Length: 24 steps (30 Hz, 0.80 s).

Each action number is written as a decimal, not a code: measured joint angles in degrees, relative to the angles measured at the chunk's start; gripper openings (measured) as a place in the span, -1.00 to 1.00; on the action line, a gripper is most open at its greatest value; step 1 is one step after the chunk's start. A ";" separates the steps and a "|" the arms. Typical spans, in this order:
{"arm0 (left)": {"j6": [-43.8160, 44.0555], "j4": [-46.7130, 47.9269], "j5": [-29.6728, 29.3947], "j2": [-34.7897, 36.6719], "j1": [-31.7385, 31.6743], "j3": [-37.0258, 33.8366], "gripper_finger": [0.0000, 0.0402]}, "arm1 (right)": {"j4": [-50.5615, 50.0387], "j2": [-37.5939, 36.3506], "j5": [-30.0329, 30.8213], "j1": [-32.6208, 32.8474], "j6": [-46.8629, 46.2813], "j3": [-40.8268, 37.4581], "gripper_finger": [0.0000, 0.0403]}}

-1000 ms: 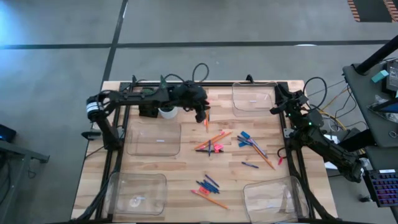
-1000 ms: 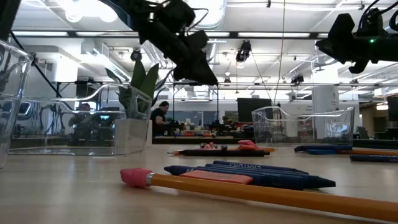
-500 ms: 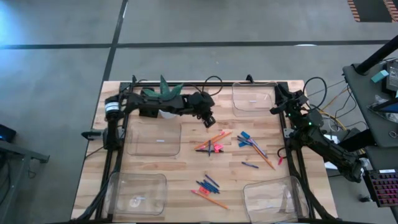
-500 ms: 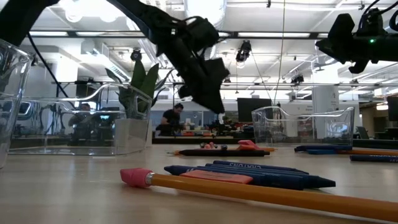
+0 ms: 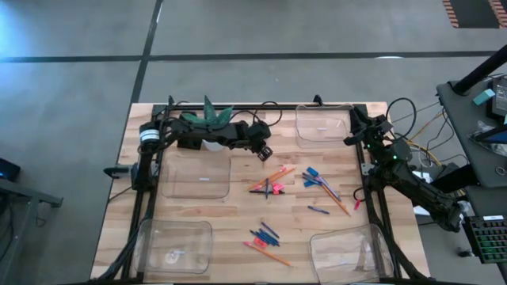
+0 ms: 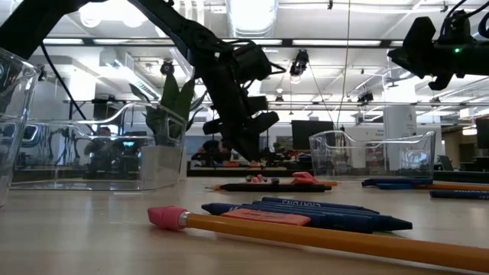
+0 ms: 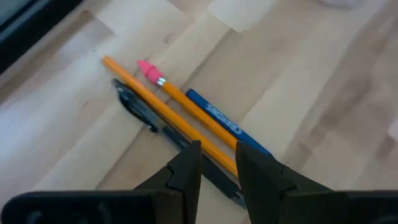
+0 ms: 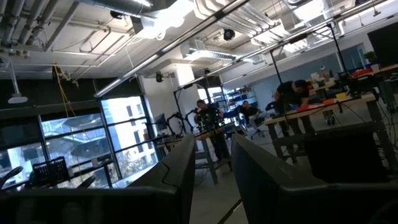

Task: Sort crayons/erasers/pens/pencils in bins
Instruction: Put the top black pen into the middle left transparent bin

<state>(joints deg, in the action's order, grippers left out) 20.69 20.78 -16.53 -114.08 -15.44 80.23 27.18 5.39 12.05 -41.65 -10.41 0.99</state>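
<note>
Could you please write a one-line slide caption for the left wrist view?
Left gripper, open and empty, poised above an orange pencil lying between a black pen and a blue crayon.

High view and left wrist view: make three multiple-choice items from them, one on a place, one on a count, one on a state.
1. Where does the plant stand?
A in a bin; B at the table's edge beside the left arm; C among the pencils
2. How many clear bins lie on the table?
A two; B three; C four
3. What is the left hand doing?
A gripping a pencil; B hanging empty above a pencil; C resting inside a bin

Answers: 1 B, its leaves show by the arm at the edge. 2 C, two bins lie on each side. 3 B, the gap between its fingers is bare and the pencil lies on the wood below.
</note>
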 joint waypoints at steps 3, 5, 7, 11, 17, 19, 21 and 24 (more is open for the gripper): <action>2.57 0.74 -0.51 0.00 -0.04 0.00 -0.57 | 0.00 0.01 0.00 0.00 0.01 -0.01 -0.53; 4.30 1.31 -0.61 0.00 -0.02 -0.12 -0.57 | 0.00 0.02 0.00 0.00 -0.02 -0.01 -0.53; 4.78 1.29 -0.91 0.00 -0.02 -0.29 -0.57 | 0.00 0.02 0.00 0.00 -0.02 0.00 -0.53; 6.01 1.27 -2.10 0.00 -0.22 -0.72 -0.57 | 0.02 0.02 0.00 0.00 -0.03 0.00 -0.53; 8.71 1.19 -3.09 0.00 -0.98 -0.75 -0.52 | 0.02 0.00 0.00 0.00 0.00 0.00 -0.53; 8.96 0.91 -3.20 0.00 -1.07 -0.90 -0.44 | 0.02 0.02 0.00 0.00 -0.01 -0.02 -0.53; 9.00 0.77 -3.26 0.00 -1.03 -0.91 -0.34 | 0.02 0.00 0.00 0.00 -0.03 0.00 -0.53; 9.09 0.61 -3.24 0.02 -0.70 -0.92 -0.20 | 0.02 0.02 0.00 0.00 -0.04 -0.01 -0.53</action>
<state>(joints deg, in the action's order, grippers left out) 29.78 21.39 -19.77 -114.06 -16.14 79.31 27.20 5.40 12.05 -41.65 -10.45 0.99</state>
